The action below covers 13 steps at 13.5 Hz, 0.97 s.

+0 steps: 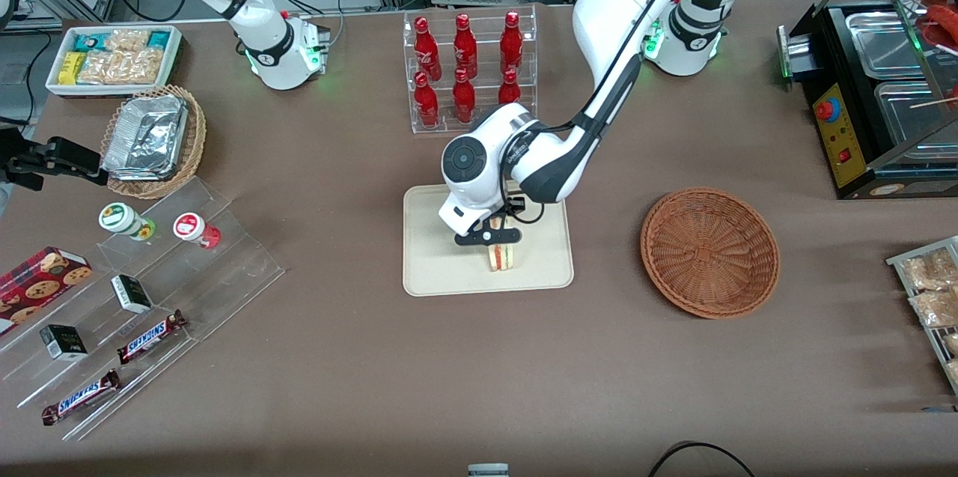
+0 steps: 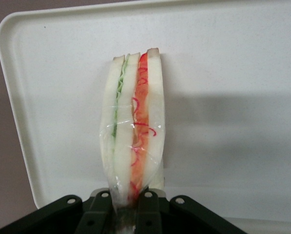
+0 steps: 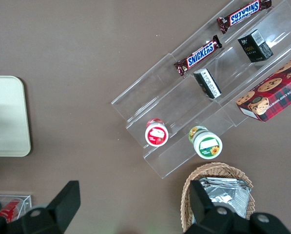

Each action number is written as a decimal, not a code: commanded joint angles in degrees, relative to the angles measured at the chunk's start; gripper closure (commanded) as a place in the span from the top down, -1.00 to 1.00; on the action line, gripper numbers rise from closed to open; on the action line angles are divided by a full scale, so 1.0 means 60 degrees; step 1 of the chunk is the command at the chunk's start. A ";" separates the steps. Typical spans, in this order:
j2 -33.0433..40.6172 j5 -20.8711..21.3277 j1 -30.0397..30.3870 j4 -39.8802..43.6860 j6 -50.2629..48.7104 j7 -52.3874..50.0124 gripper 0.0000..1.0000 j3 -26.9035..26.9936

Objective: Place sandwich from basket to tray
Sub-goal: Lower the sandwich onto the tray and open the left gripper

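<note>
The sandwich (image 1: 502, 256) is a plastic-wrapped wedge of pale bread with green and red filling (image 2: 134, 122). My gripper (image 1: 497, 236) is shut on its narrow end (image 2: 127, 204), holding it just over the cream-beige tray (image 1: 441, 263), its wide end close to or touching the tray surface (image 2: 233, 97). The reddish-brown wicker basket (image 1: 709, 251) stands empty beside the tray, toward the working arm's end of the table.
A clear rack of red bottles (image 1: 468, 65) stands farther from the front camera than the tray. Toward the parked arm's end lie a tan basket with foil containers (image 1: 153, 138), an acrylic stand with snacks (image 1: 142, 297) and a white bin (image 1: 114, 58). A black appliance (image 1: 872, 102) sits at the working arm's end.
</note>
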<state>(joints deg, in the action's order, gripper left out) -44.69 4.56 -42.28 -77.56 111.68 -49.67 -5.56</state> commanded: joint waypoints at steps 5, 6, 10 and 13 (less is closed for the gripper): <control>-0.0168 0.0060 -0.0160 0.0315 0.0238 -0.0538 -1.00 0.0121; -0.0169 0.0060 -0.0160 0.0271 0.0412 -0.0612 -1.00 0.0121; -0.0198 0.0046 -0.0160 0.0271 0.0487 -0.0627 -0.60 0.0121; -0.0315 0.0075 -0.0160 0.0257 0.0618 -0.0613 0.99 0.0121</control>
<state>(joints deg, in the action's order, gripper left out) -45.52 4.58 -42.38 -77.44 114.82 -52.29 -5.55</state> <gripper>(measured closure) 0.744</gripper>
